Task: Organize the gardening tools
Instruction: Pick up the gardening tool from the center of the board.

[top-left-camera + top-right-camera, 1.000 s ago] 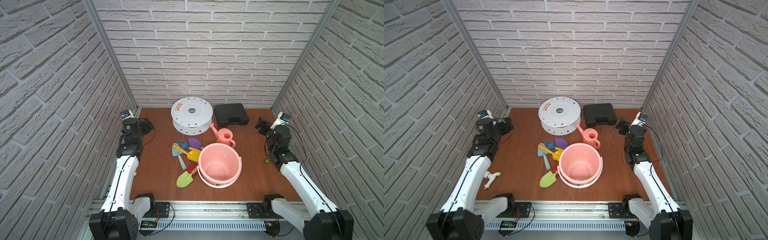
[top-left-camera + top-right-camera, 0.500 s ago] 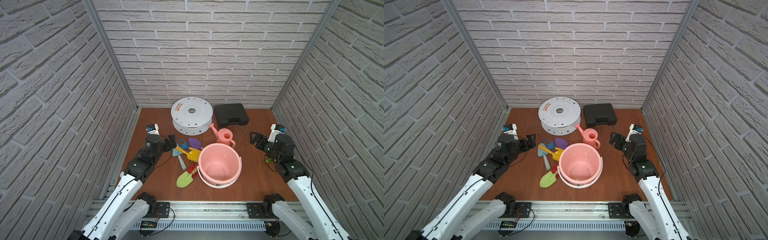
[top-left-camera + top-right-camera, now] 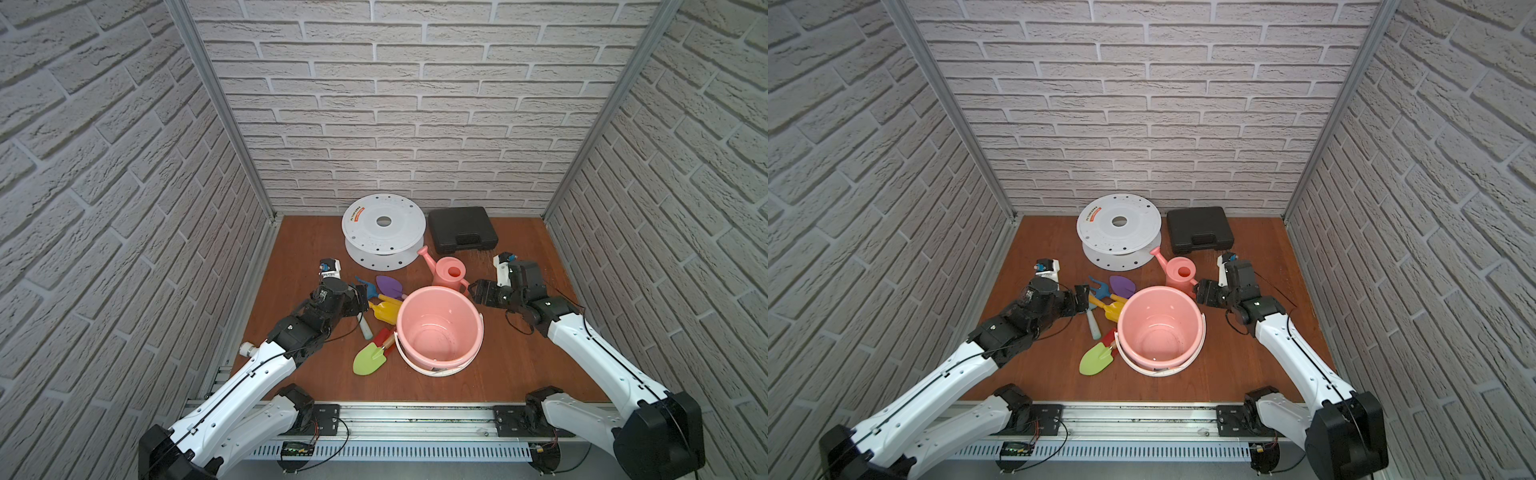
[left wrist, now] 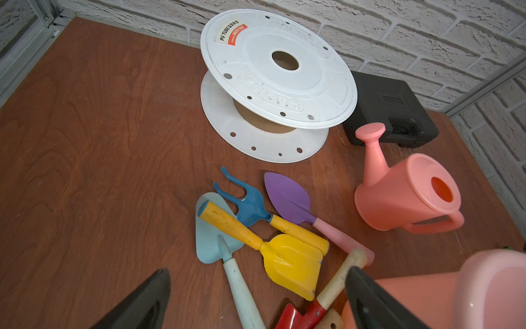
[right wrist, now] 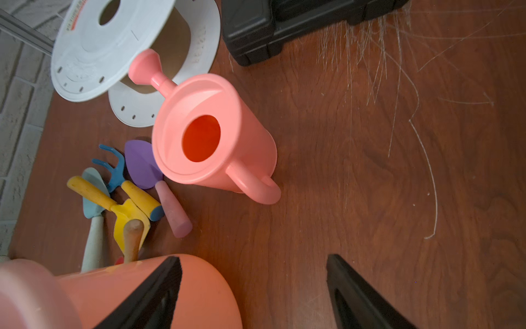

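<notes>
white brick-pattern walls are seen on three sides of a brown wooden desk. near the back wall a white spool and a black case are placed. a large pink bucket is standing upright in the middle, and the pink watering can is standing just behind it, with the spout turned to the spool. at the robot's left side of the bucket, laid together on the desk, are seen the purple trowel, the blue claw fork, the yellow scoop and the pale-blue trowel, whose blade is crossed by the scoop's handle. the green spade is lying nearer to the front, its handle reaching to the bucket. the left gripper is held over this group with the jaws wide apart, and nothing is gripped. the right gripper is pointed at the watering can's handle, near it but apart; its jaws are also opened and nothing is held between them.
</notes>
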`<action>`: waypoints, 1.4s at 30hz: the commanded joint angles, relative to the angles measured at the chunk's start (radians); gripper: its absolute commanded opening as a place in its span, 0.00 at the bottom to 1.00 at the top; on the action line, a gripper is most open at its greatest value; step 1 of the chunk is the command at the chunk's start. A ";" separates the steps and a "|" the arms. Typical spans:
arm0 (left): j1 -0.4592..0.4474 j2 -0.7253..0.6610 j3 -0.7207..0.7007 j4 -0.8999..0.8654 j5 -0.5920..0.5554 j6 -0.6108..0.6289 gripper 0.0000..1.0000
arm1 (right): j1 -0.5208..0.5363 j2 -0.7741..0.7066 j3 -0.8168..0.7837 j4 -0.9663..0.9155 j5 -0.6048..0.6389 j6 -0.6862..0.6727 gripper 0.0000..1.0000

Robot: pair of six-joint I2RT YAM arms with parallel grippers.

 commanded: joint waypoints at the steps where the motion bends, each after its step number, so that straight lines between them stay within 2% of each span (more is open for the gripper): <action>1: -0.011 0.007 0.027 0.014 -0.007 0.016 0.99 | 0.014 0.039 0.040 0.070 -0.040 -0.045 0.83; 6: -0.011 0.011 0.030 0.017 0.022 0.007 0.98 | 0.053 0.152 0.093 0.062 -0.035 -0.084 0.87; 15: -0.014 0.012 0.023 0.023 0.007 0.011 0.98 | 0.163 0.259 0.170 0.053 0.100 -0.146 0.93; 22: -0.015 0.028 0.027 0.024 0.015 0.011 0.98 | 0.170 0.287 0.205 0.045 0.219 -0.168 0.93; 28: -0.014 0.028 0.026 0.024 0.020 0.011 0.98 | 0.165 0.366 0.242 0.026 0.209 -0.185 0.91; 31: -0.014 0.026 0.023 0.025 0.029 0.010 0.98 | 0.160 0.395 0.253 0.015 0.207 -0.183 0.86; 34: -0.015 0.018 0.015 0.030 0.029 0.010 0.98 | 0.161 0.395 0.251 0.016 0.200 -0.183 0.76; 38: -0.014 0.016 0.012 0.034 0.030 0.009 0.98 | 0.161 0.381 0.242 0.021 0.218 -0.184 0.52; 40: -0.014 0.015 0.011 0.035 0.031 0.008 0.98 | 0.161 0.375 0.237 0.024 0.226 -0.181 0.50; 42: -0.015 0.013 0.011 0.034 0.032 0.008 0.98 | 0.161 0.373 0.232 0.027 0.228 -0.181 0.41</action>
